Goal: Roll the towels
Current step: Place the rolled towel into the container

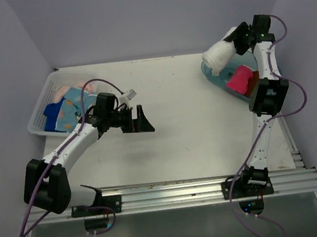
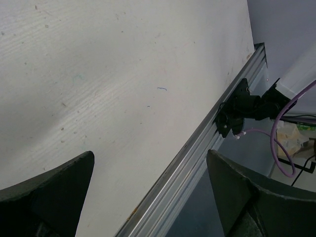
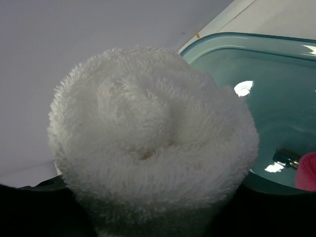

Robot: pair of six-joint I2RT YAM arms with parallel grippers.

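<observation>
We begin with the table (image 1: 195, 137), whose middle holds no cloth at all, so no roll is in progress there. At its left edge sits the white lattice basket (image 1: 36, 123), and in it we see loose cloths lying unrolled: a light blue printed towel (image 1: 75, 102), a royal blue towel (image 1: 52, 112) and a pale peach towel (image 1: 60, 93). We judge these three as the work left to do.

At the far right stands the teal tub (image 1: 212, 78), which takes the finished rolls. A hot pink towel (image 1: 239, 79) lies inside it, with a brownish towel (image 1: 253, 85) just beside it; both look bundled, though we cannot make out the rolls clearly.

The white towel (image 3: 153, 143) is rolled into a tight cylinder and hangs above the tub's far left rim, clamped in the right gripper (image 1: 229, 45), whose fingers are closed around it part-way. We reckon it is about to be set down, which puts us roughly halfway.

The left gripper (image 1: 138, 121) hovers over the table near the basket, fingers spread fully wide and holding nothing
</observation>
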